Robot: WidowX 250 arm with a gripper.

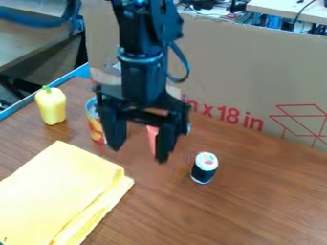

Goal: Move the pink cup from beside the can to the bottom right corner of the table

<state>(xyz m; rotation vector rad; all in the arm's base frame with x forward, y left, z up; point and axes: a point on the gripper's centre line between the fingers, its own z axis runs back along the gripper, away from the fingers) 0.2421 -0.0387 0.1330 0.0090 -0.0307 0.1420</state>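
Right, here on my screen the black gripper [138,154] hangs over the middle of the wooden table [268,201], pointing down, and I've got its two fingers spread wide apart, so it's open. Through the gap, close against one finger in my view, I can see part of a pinkish-red thing [152,138]; most of it is hidden, so I can't say what it is.

Just to the right of the gripper, there's a small dark tub [204,168] with a white top, standing upright on the wood, apart from the fingers. Over on the other side, partly behind the left-hand finger, I've got a can [94,120] with a blue and orange label, also upright.

Further out, near the table's blue left edge [24,99], a pale yellow pepper [51,106] stands with its green stem up, a little apart from the can. In front of those two, toward the near left corner, lies a folded yellow cloth [57,191], flat, its layers showing along the right side.

And along the far edge, a big cardboard sheet [236,62] with red print stands behind the arm, with cables [300,14] and another tabletop beyond it.
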